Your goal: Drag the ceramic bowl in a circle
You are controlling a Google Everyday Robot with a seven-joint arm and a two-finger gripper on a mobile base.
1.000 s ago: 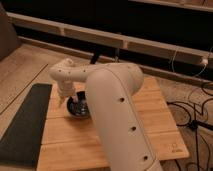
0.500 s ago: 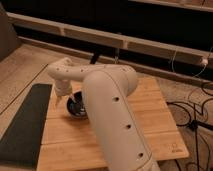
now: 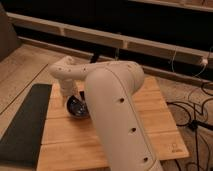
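The ceramic bowl (image 3: 76,107) is a dark glossy round bowl on the wooden table (image 3: 150,107), left of centre. My white arm reaches over it from the front right and hides its right side. My gripper (image 3: 71,98) hangs from the wrist straight down at the bowl's far-left rim, at or inside the bowl.
A dark flat pad (image 3: 25,122) lies along the table's left side. Black cables (image 3: 192,107) trail on the floor to the right. A dark shelf unit with pale ledges (image 3: 120,40) runs along the back. My arm's big upper link (image 3: 120,115) covers the table's middle.
The arm has swung slightly left and forward, and the bowl has stayed in the same place on the table.
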